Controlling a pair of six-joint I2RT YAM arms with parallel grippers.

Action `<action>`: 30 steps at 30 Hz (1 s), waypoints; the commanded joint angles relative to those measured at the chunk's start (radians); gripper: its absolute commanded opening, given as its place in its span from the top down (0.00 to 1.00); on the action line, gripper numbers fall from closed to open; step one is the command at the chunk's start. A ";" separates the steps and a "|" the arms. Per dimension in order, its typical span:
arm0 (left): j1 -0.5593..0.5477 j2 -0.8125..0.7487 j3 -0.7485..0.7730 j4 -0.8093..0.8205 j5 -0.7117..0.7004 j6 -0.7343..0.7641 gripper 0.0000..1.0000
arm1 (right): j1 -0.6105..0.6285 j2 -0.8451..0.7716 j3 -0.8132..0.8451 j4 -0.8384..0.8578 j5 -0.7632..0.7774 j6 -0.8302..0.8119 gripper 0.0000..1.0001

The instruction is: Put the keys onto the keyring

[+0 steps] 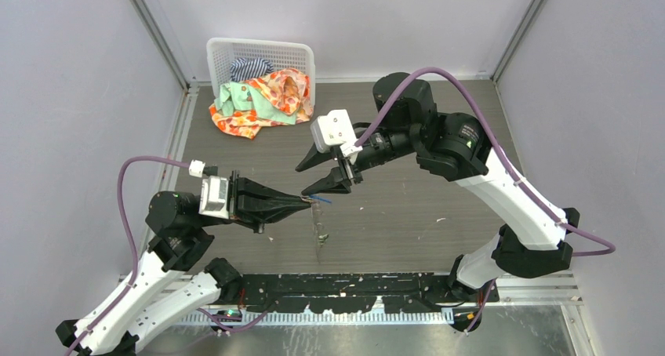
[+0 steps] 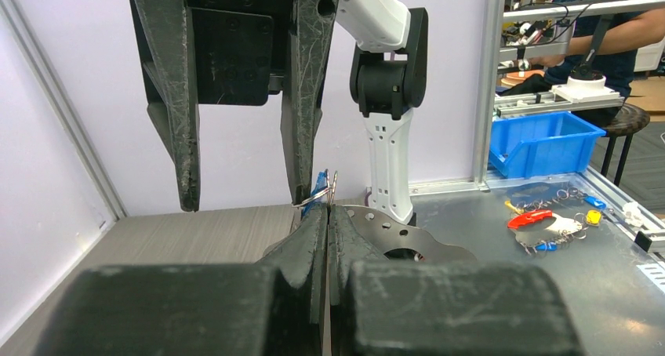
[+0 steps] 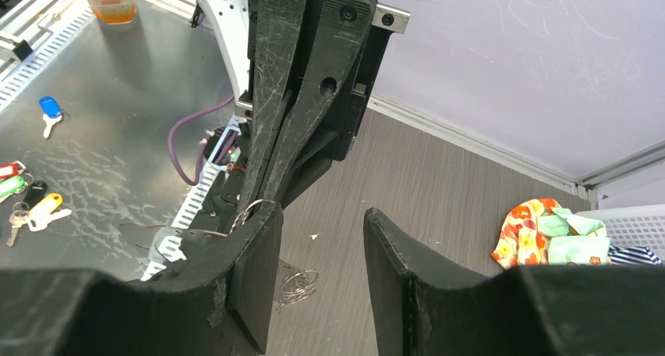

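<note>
Left gripper clamped tight on the blue key, held aloft over mid-table. A thin wire arc sits at the same pinch, origin unclear. Right gripper part open, one finger against the key. Keyring hangs in the air below the left gripper. Best for the right to close gently and squarely, without twisting.

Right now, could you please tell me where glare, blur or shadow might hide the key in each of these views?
Top external: light is even, but the blue key at the left claw is a mere sliver. Left wrist: the near fingers are blurred, the key beyond them sharp. Right wrist: the open right claw looms dark and soft, and the metal surface shows streaky glare.
</note>
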 commanded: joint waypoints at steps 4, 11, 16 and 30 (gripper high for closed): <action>0.003 -0.012 0.006 0.062 -0.015 0.004 1.00 | -0.006 -0.005 0.009 0.093 -0.011 0.057 0.52; 0.006 -0.018 0.005 0.062 -0.014 0.004 1.00 | -0.012 -0.007 0.007 0.116 0.015 0.076 0.50; 0.008 -0.019 0.006 0.062 -0.018 0.005 1.00 | -0.014 -0.001 0.022 0.104 0.041 0.079 0.50; 0.026 -0.022 0.011 0.032 -0.157 -0.011 1.00 | -0.036 -0.168 -0.011 0.101 0.192 0.247 0.44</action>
